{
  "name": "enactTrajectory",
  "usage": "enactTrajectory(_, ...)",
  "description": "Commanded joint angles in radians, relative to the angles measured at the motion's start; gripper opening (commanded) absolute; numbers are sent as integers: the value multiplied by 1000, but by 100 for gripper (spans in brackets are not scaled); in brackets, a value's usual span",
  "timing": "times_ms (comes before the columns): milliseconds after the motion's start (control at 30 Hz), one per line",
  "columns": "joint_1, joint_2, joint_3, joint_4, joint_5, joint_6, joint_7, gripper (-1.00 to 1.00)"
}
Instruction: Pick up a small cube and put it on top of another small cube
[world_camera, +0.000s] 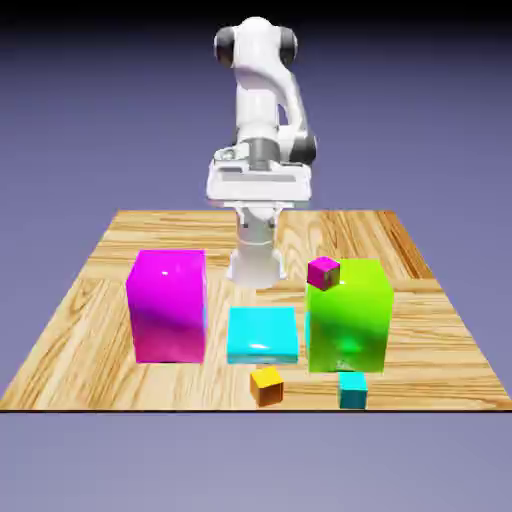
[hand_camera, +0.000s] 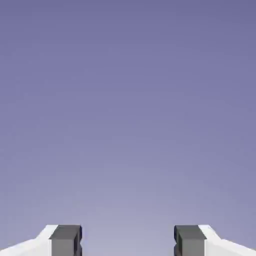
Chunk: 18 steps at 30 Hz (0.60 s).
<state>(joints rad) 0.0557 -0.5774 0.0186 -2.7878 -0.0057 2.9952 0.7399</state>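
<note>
The small cube is out of view in the hand frame. My gripper (hand_camera: 127, 241) is open: the hand view shows its two grey fingertips (hand_camera: 65, 240) far apart, with only the blue-violet backdrop between and beyond them. In the exterior view the white hand (world_camera: 258, 186) hangs high above the far half of the table, well clear of every block. A tiny magenta cube (world_camera: 323, 272) sits at the upper left edge of the big lime-green block (world_camera: 350, 318). A tiny orange cube (world_camera: 266, 385) and a tiny teal cube (world_camera: 352, 389) lie near the table's front edge.
A tall magenta block (world_camera: 167, 305) stands at the exterior view's left. A low cyan block (world_camera: 262, 335) lies between it and the lime-green block. The wooden table (world_camera: 100, 350) ends just in front of the tiny cubes.
</note>
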Motion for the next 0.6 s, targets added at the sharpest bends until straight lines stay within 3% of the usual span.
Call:
enactTrajectory(0, 36, -6, 15, 18, -5, -35, -1, 0)
enactTrajectory(567, 652, 352, 179, 126, -693, -475, -284, 0)
